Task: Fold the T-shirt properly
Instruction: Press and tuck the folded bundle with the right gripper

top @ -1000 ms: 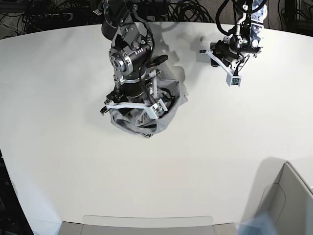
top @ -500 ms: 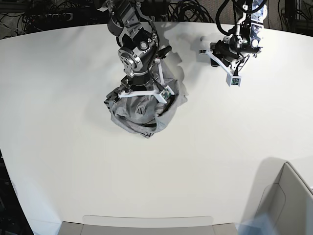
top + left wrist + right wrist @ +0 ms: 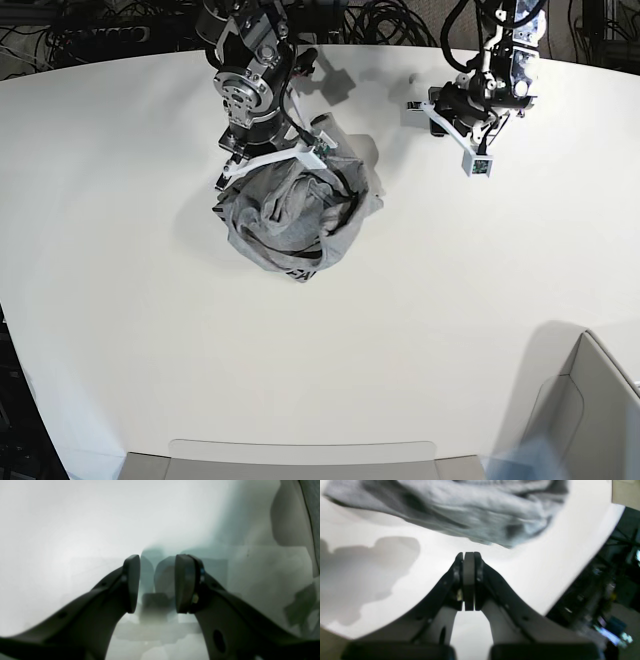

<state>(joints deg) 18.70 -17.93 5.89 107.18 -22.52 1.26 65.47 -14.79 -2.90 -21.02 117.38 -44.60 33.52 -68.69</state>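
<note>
The T-shirt (image 3: 295,215) lies crumpled on the counter (image 3: 150,330). Just beside it, the right claw (image 3: 469,555) is pressed together, pinching nothing. Well apart from it, the left claw (image 3: 156,582) stands spread.

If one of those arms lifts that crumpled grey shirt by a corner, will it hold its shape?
Probably not. The T-shirt lies in a wrinkled heap with soft folds, so it should droop and unfurl. It looks thin, likely light. Pushed across the smooth white table, it would probably bunch rather than slide whole.
</note>
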